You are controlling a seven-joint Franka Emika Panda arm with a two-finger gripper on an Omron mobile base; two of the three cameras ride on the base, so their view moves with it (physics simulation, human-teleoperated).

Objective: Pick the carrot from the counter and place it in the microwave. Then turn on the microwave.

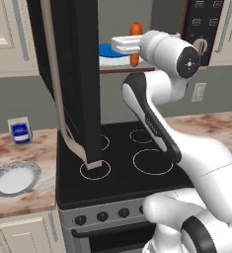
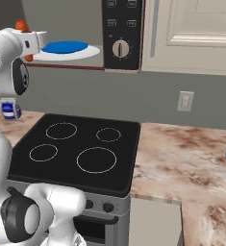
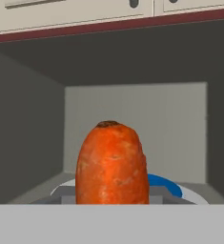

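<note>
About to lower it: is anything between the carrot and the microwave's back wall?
Only the blue-and-white plate on the floor of the microwave. In the hand view, the stretch behind the carrot, held in the tool, is otherwise bare.

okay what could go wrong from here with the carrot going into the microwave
1. The stubby orange carrot stands upright in the gripper. Dropped like that onto the blue-and-white plate, it may topple and roll toward the cavity's open front.
2. The black microwave door hangs wide open over the black glass stovetop, near the white arm. Pulling back could clip it, I think.
</note>
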